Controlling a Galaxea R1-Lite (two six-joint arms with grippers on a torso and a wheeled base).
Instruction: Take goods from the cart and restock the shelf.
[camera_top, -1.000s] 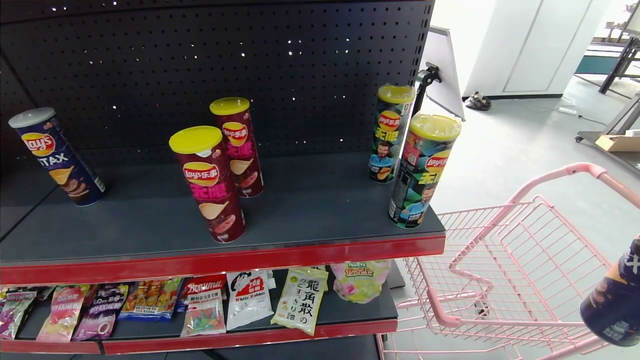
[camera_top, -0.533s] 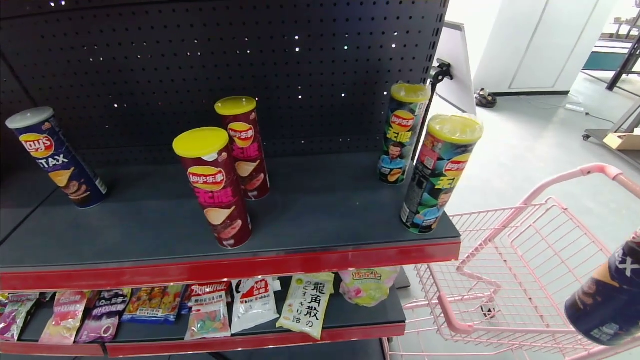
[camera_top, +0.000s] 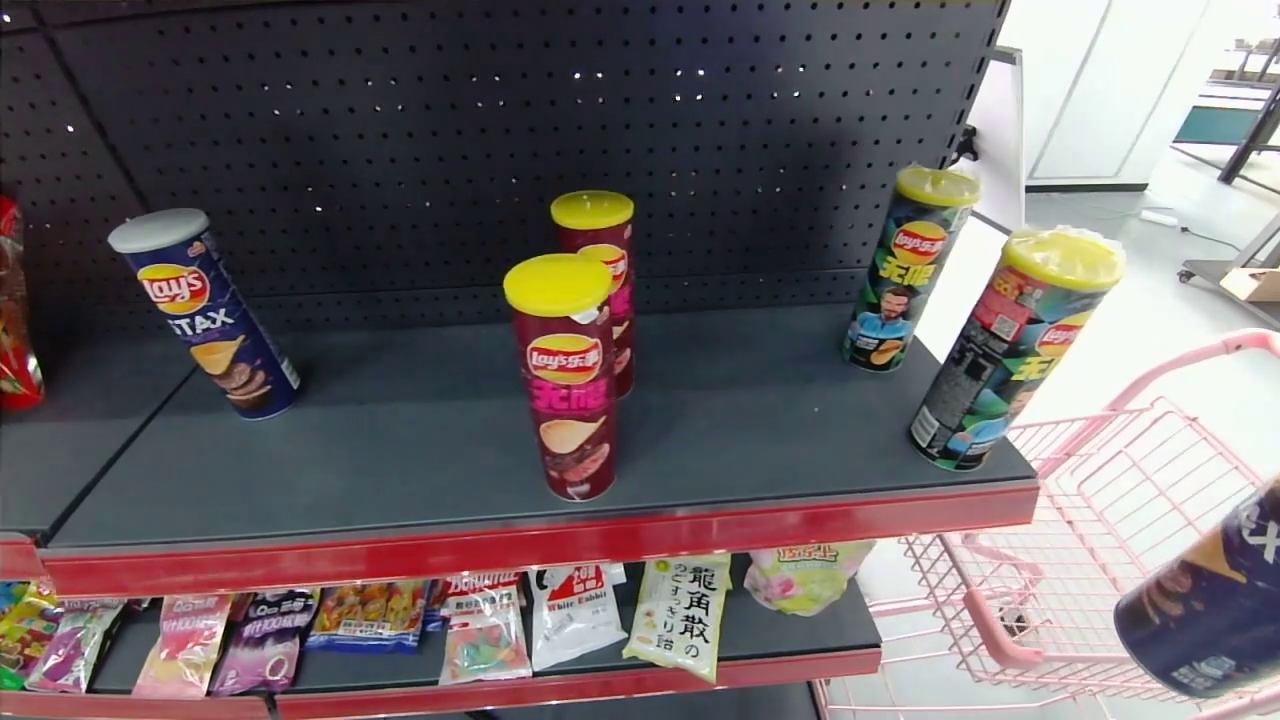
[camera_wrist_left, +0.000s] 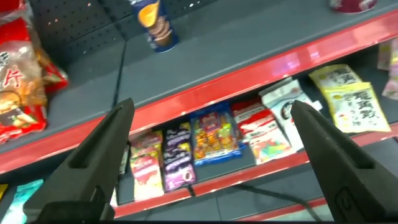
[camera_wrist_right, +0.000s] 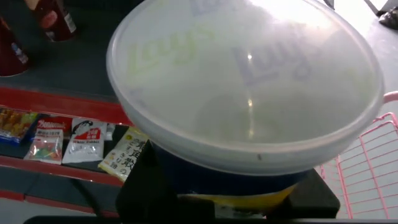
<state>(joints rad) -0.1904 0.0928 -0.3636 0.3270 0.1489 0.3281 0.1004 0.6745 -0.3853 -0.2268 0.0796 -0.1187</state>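
Left gripper (camera_wrist_left: 211, 109): fingers spread wide, holding nothing; snack bags (camera_wrist_left: 214, 134) far off between them.
Right gripper (camera_wrist_right: 227, 186): fingers squeezing the blue can (camera_wrist_right: 245, 81).

Obs., left gripper (camera_wrist_left: 211, 109): two matte charcoal fingers (camera_wrist_left: 93, 165), long flat-faced wedges, broad at the root and narrowing to blunt tips. Inner edges bevelled. Finish uniform with a slight sheen. One finger has what looks like a faint curved moulded line near its root.

Obs., right gripper (camera_wrist_right: 225, 208): matte black, blocky, square-cornered parts on either side of the blue can (camera_wrist_right: 242, 93), below its lid. Surfaces plain, finer detail lost in shadow.
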